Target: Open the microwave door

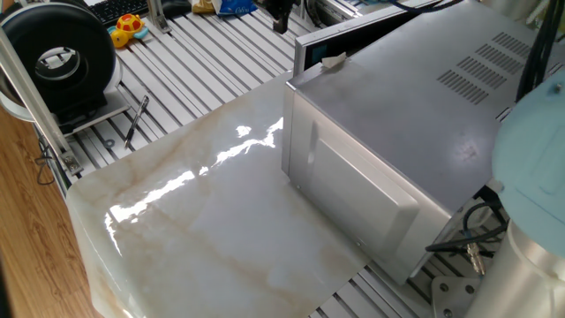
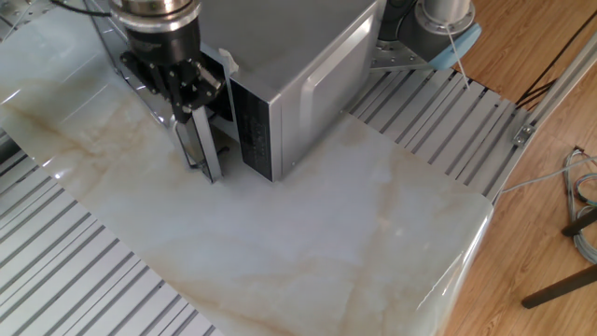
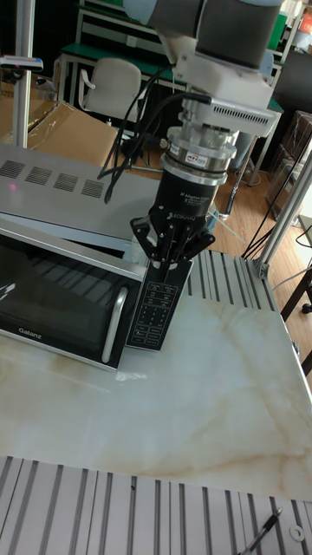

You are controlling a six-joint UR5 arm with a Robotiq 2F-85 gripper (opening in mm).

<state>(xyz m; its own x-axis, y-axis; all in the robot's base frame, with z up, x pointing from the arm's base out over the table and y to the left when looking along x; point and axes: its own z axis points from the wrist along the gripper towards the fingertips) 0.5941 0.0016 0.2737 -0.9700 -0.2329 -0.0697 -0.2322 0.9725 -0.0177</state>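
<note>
Tall fixed view gives me the best look: my pincer point(image 3: 176, 251) hangs pointing straight down in front of the microwave point(image 3: 61, 195), right at the seam between the microwave door point(image 3: 61, 299) and the dark keypad panel point(image 3: 154, 314). Its fingers look drawn fairly close together, but whether they actually pinch the door's edge I cannot tell; the dark parts blur into each other. From the other fixed view, the pincer point(image 2: 189, 95) sits just above the door's free edge point(image 2: 205, 149), and the door stands partly swung out, a dark gap showing between it and the microwave body point(image 2: 280, 65).

I judge the door's vertical handle point(image 3: 115, 323) lies just to the side of the pincer, away from the keypad, with its long axis upright. The hinge is on the far side of the door, so the free edge must travel outward over the marble surface point(image 2: 308, 233), away from the box.
</note>
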